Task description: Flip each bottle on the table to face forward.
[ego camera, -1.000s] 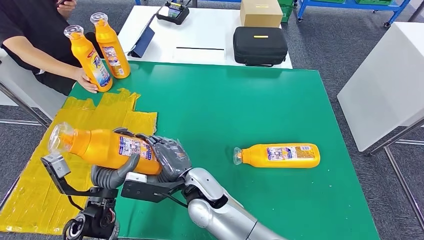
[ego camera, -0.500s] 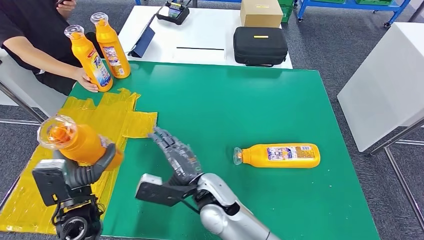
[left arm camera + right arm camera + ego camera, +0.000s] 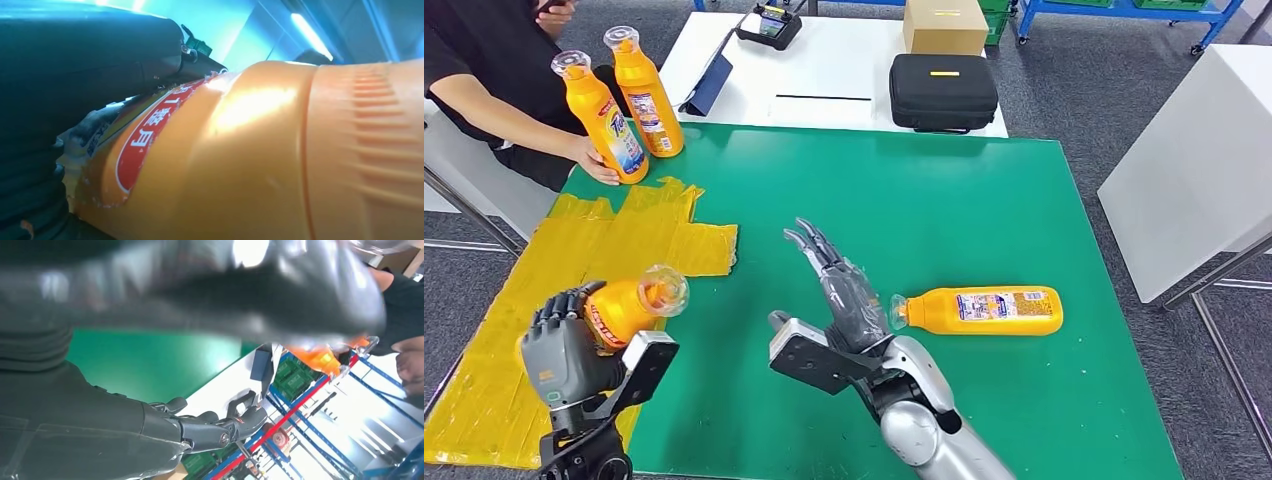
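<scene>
My left hand (image 3: 559, 350) grips an orange bottle (image 3: 629, 305) near the table's front left, its clear cap pointing up and to the right; up close the bottle (image 3: 260, 155) shows a red label. My right hand (image 3: 839, 290) is raised over the middle of the green table (image 3: 904, 200), fingers spread (image 3: 210, 432), holding nothing. Another orange bottle (image 3: 984, 311) lies on its side to the right of that hand, cap toward it. Two more orange bottles (image 3: 604, 115) (image 3: 646, 92) stand at the far left corner, a person's hand (image 3: 596, 160) touching the nearer one.
A yellow sheet (image 3: 554, 300) covers the table's left side. Behind the green table, a white table (image 3: 824, 70) carries a black case (image 3: 943, 90), a cardboard box (image 3: 945, 25) and a small device (image 3: 769, 22). Another white table (image 3: 1204, 150) stands to the right.
My right hand swung right and upward with fingers spread. My left hand kept the bottle, turned it and lowered it, so its cap now points up-right.
</scene>
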You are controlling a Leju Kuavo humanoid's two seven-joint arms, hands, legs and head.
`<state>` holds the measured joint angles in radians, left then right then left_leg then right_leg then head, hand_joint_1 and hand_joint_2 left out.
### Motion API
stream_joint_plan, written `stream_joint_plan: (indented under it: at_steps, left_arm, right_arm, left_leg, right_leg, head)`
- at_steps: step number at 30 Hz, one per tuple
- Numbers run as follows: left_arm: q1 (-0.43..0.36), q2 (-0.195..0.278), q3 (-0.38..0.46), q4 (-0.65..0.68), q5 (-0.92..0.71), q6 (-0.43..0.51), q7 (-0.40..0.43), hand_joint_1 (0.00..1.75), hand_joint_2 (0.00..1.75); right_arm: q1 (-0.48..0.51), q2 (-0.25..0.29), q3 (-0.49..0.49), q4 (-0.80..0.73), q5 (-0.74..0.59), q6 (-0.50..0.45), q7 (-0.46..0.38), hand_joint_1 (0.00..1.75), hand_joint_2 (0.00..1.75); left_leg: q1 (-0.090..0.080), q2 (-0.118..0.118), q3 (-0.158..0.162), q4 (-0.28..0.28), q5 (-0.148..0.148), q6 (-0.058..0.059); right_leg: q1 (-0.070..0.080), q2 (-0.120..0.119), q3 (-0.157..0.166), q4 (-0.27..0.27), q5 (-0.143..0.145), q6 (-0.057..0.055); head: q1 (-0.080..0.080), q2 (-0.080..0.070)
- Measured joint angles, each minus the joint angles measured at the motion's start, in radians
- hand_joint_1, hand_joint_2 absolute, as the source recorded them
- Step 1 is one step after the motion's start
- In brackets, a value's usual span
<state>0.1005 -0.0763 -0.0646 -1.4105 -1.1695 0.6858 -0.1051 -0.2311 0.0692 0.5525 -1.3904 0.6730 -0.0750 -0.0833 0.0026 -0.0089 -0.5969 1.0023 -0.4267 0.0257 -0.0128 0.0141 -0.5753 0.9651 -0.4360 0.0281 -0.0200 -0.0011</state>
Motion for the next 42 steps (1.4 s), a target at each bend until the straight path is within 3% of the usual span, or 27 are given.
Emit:
stream_joint_plan:
  at_steps: [7,8,9,12,13,21,37,41,42]
  left_arm:
    - [-0.017,0.012,-0.033,0.093,-0.106,-0.057,0.075,1.75,1.75]
    - [-0.024,0.013,-0.043,0.12,-0.128,-0.07,0.088,1.68,1.75]
    - [-0.032,0.014,-0.055,0.15,-0.145,-0.08,0.097,1.24,1.75]
    - [-0.057,0.015,-0.089,0.235,-0.167,-0.101,0.12,0.0,0.44]
    - [-0.065,0.017,-0.097,0.26,-0.172,-0.105,0.13,0.0,0.0]
    - [-0.109,0.034,-0.125,0.378,-0.202,-0.125,0.204,0.0,0.0]
    - [-0.124,0.036,-0.076,0.389,-0.187,-0.119,0.24,0.0,0.0]
    - [-0.117,0.031,-0.047,0.364,-0.005,-0.049,0.132,0.0,0.0]
    - [-0.11,0.028,-0.035,0.344,0.091,-0.033,0.074,0.0,0.0]
  right_arm:
    - [0.017,-0.014,-0.012,-0.029,0.0,0.001,-0.002,0.0,0.0]
    - [0.021,-0.014,-0.013,-0.031,0.0,0.002,-0.003,0.0,0.0]
    - [0.024,-0.015,-0.014,-0.032,0.001,0.003,-0.004,0.0,0.0]
    - [0.031,-0.015,-0.014,-0.033,0.003,0.008,-0.009,0.0,0.0]
    - [0.033,-0.015,-0.014,-0.034,0.004,0.01,-0.009,0.0,0.0]
    - [0.035,-0.014,-0.024,-0.036,0.016,0.033,-0.01,0.0,0.0]
    - [0.035,-0.02,-0.029,-0.035,0.006,0.037,-0.021,0.0,0.0]
    - [0.043,-0.025,-0.029,-0.037,0.015,0.023,-0.014,0.0,1.75]
    - [0.048,-0.029,-0.03,-0.041,0.025,0.018,-0.006,0.0,1.75]
  left_leg:
    - [0.0,-0.001,0.0,0.0,0.0,0.0]
    - [0.0,-0.001,0.0,0.0,0.0,0.0]
    - [0.0,-0.001,0.0,0.0,0.0,0.0]
    - [0.0,0.0,0.0,0.0,0.0,0.0]
    - [0.0,0.0,0.0,0.0,0.0,0.0]
    - [0.0,0.0,0.0,0.0,0.0,0.0]
    - [0.0,-0.001,0.0,0.0,0.0,0.0]
    - [0.0,0.0,0.0,0.0,0.0,0.0]
    - [0.0,0.0,0.0,0.0,0.0,0.0]
  right_leg:
    - [0.0,0.0,0.0,0.0,0.0,0.0]
    - [0.0,0.0,0.0,0.0,0.0,0.0]
    - [0.0,0.0,0.0,0.0,0.0,0.0]
    - [0.0,0.0,0.0,0.0,0.0,0.0]
    - [0.0,0.0,0.0,0.0,0.0,0.0]
    - [0.0,0.0,0.0,0.0,0.0,0.0]
    - [0.0,0.0,0.0,0.0,0.0,0.0]
    - [0.0,0.0,0.0,0.0,0.0,0.0]
    - [0.0,0.0,0.0,0.0,0.0,0.0]
  head:
    - [0.0,0.0]
    - [0.0,0.0]
    - [0.0,0.0]
    - [0.0,0.0]
    - [0.0,0.0]
    - [0.0,0.0]
    - [0.0,0.0]
    - [0.0,0.0]
    - [0.0,0.0]
